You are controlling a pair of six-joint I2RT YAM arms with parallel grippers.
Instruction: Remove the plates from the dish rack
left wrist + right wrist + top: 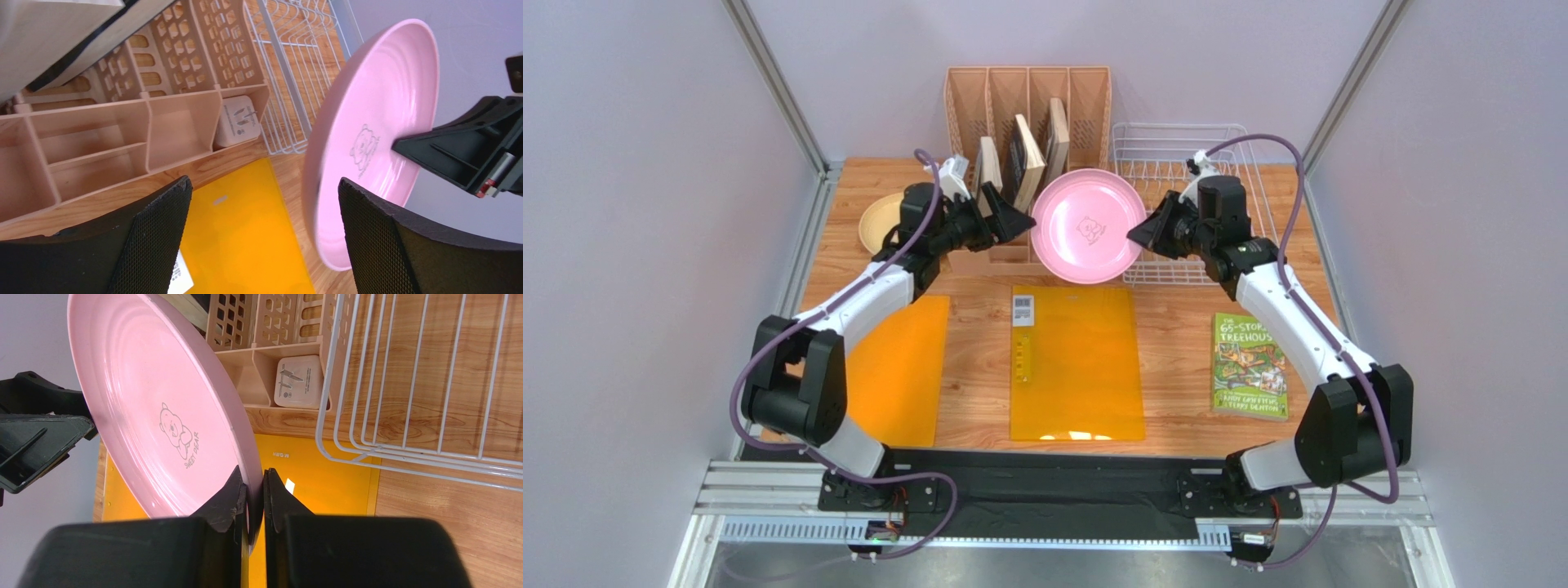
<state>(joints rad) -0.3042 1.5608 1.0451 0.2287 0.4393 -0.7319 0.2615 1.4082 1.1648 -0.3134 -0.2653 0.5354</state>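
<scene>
The pink plate [1087, 227] hangs tilted in the air above the middle of the table. My right gripper [1145, 233] is shut on its right rim; the right wrist view shows both pads pinching the rim [251, 493] of the plate [166, 404]. My left gripper [1020, 222] is open at the plate's left edge. In the left wrist view [264, 208] the plate [374, 122] stands between the jaws, close to the right finger [380, 245], without touching. A pale yellow plate [881, 221] lies at the left. The white wire dish rack [1192, 184] looks empty. The blue and tan plates are out of view.
A pink-beige slotted organizer [1026, 116] with books stands behind the plate, left of the rack. Two orange mats [1075, 368] [897, 368] lie on the wooden table. A green book [1249, 365] lies at the right. A white plug adapter sits in the organizer's end slot.
</scene>
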